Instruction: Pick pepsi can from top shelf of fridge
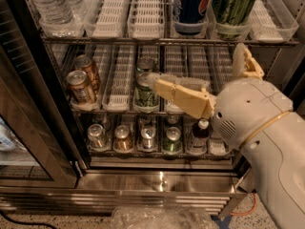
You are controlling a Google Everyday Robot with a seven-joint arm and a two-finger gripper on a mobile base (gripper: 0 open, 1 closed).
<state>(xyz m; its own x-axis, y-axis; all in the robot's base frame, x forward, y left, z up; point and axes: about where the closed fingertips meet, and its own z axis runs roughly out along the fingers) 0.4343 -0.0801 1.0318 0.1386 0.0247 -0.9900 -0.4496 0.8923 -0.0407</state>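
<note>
The pepsi can (190, 4), dark blue with white lettering, stands in a clear bin on the top shelf (157, 40) of the fridge (157, 180), right of centre. A green-patterned can (233, 3) stands just right of it. My gripper (195, 65) is open and empty. It is in front of the middle rack, below the pepsi can. One cream finger (178, 95) points left and the other (245, 61) points up toward the top shelf's edge.
Water bottles (52, 6) stand at the top shelf's left, with white slotted lane trays (145, 11) between them and the cans. Bronze cans (81, 86) and a green can (144, 92) sit on the middle rack. Several cans and a small bottle (200, 132) stand below. The dark-framed door (33, 128) is open at left.
</note>
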